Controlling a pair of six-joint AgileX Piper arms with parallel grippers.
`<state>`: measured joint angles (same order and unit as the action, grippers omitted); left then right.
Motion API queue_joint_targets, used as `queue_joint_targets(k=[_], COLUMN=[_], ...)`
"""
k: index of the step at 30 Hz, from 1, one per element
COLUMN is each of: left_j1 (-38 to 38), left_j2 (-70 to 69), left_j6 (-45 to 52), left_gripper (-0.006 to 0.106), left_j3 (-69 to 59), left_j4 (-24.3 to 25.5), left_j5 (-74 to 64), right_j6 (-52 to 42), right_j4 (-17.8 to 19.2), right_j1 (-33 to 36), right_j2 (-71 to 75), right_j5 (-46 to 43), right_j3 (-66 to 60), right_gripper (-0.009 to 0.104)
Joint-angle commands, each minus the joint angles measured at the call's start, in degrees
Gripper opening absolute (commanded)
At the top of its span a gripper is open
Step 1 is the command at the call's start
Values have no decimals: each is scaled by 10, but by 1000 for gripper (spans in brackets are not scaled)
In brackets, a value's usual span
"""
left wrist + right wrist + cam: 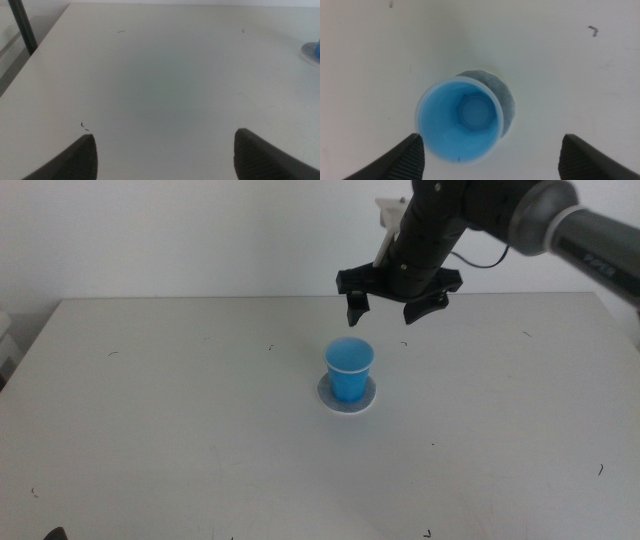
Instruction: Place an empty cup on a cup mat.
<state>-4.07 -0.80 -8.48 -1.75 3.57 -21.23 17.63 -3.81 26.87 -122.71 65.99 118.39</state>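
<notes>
The cup (349,368) stands upright on the mat (347,398), empty. Above and just behind the cup, the right gripper (398,308) hangs with its 2 jaws wide, holding nothing; a low sweep could tip the cup. The left gripper (165,157), wide, waits well away.

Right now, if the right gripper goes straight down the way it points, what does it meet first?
Probably the cup on the mat: the right gripper, jaws open, hangs above it, with the rim between the jaws in the wrist view.
</notes>
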Motion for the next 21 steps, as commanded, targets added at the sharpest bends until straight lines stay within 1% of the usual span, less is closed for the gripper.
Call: queue_joint_targets(k=[1,10,12,15,17,21], left_j1=[1,1,1,1,1,1], left_j2=[-7,-7,-7,-7,-7,-7], left_j6=[-6,-6,-6,-6,-6,-6], left_gripper=[105,105,105,105,105,105], left_j3=[3,3,3,3,3,3], left_j4=[2,2,2,2,2,2], left_j5=[38,38,38,38,38,38], right_j6=[-13,-33,-33,-28,-23,-20], right_j4=[11,28,42,74,86,93], right_j1=[-15,-57,-62,-71,-76,-91], right_j2=[102,360,422,515,573,696], right_j5=[-25,-102,-126,-164,-195,-262], right_j3=[-24,-239,-295,-380,-449,-582], right_gripper=[73,73,73,73,73,73])
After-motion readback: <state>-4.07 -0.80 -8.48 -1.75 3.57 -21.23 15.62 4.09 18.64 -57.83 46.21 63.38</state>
